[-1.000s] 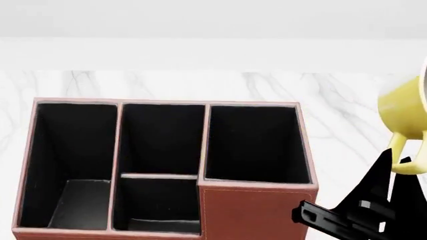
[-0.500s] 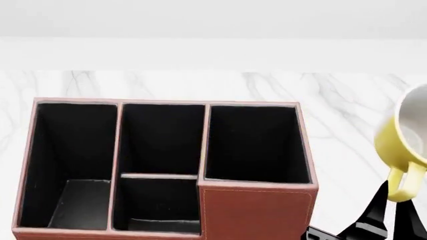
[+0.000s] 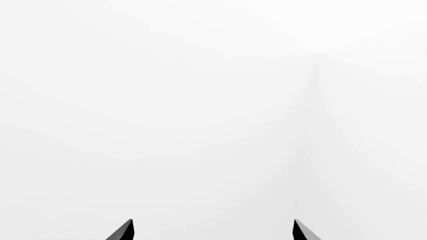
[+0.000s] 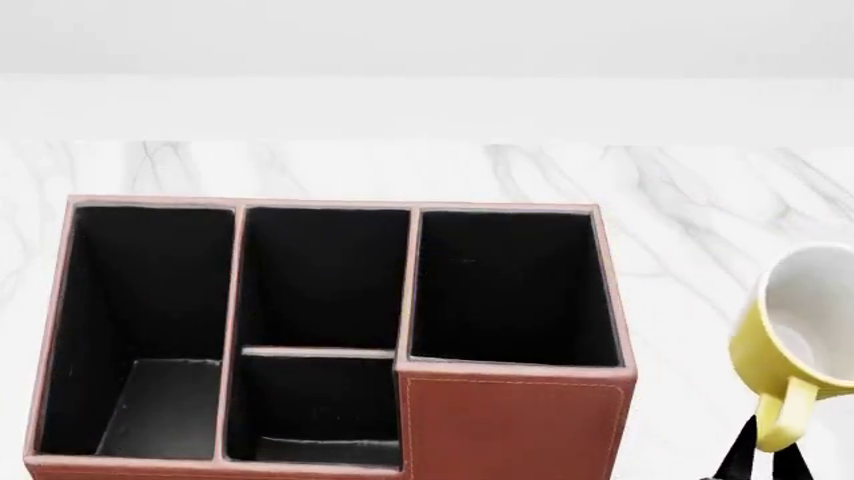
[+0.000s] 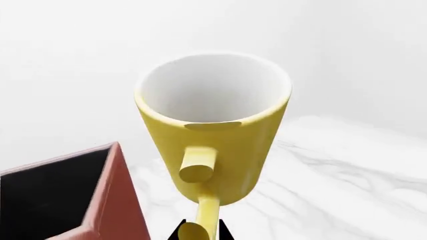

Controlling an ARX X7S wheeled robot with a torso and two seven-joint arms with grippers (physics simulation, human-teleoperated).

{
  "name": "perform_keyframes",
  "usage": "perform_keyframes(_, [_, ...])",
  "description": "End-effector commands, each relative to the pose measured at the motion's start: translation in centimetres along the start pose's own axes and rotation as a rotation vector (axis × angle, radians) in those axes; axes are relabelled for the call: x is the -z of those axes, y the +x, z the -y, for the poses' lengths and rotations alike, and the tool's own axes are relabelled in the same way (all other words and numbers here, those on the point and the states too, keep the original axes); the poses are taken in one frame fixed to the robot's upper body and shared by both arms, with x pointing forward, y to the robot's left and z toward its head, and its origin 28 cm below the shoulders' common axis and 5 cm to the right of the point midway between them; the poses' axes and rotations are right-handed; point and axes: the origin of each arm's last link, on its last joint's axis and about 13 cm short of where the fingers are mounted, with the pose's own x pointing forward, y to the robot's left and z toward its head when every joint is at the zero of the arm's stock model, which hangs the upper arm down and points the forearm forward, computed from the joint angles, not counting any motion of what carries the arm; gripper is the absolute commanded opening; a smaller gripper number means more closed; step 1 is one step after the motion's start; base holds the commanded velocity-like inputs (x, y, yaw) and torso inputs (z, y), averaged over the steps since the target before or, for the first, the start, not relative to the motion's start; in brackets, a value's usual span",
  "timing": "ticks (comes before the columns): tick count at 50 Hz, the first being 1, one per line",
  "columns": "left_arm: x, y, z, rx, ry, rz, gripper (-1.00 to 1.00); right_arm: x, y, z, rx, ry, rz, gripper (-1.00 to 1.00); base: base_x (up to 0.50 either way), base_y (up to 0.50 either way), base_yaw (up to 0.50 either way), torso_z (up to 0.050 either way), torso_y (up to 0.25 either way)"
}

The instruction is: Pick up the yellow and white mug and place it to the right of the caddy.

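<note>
The yellow and white mug (image 4: 798, 335) hangs in the air at the right edge of the head view, to the right of the caddy (image 4: 514, 425), tilted so its white inside faces me. My right gripper (image 4: 763, 452) is shut on the mug's yellow handle (image 5: 203, 220), with a black finger on each side. In the right wrist view the mug (image 5: 220, 150) fills the middle and a corner of the caddy (image 5: 117, 200) shows beside it. My left gripper (image 3: 212, 231) is open and empty, facing only blank white.
The reddish-brown caddy stands on a white marble tabletop (image 4: 694, 210), its black-lined compartments open upward. A white wall (image 4: 427, 60) runs behind the table. Bare marble lies under and beyond the mug (image 5: 347, 190).
The mug and my right gripper have moved down and toward me, staying right of the caddy. The mug has tilted so more of its white inside shows. The caddy has not moved.
</note>
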Motion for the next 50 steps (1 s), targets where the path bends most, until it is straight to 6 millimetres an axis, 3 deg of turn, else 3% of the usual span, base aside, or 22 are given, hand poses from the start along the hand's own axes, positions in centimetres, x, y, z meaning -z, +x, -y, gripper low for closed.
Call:
perform_keyframes(1, [0.0, 0.0, 0.1, 0.001, 0.002, -0.001, 1.0, 1.8, 0.6, 0.3, -0.019, -0.018, -0.052, -1.0, 0.0, 0.0, 0.0, 0.0, 0.0])
perform_keyframes(28, [0.0, 0.0, 0.1, 0.005, 0.002, -0.007, 1.0, 6.5, 1.4, 0.7, 0.001, -0.073, -0.202, -1.0, 0.0, 0.0, 0.0, 0.0, 0.0])
perform_keyframes(50, [0.1, 0.0, 0.1, 0.008, 0.006, -0.004, 1.0, 7.9, 1.5, 1.1, 0.02, -0.075, -0.24, -1.0, 0.0, 0.0, 0.0, 0.0, 0.001])
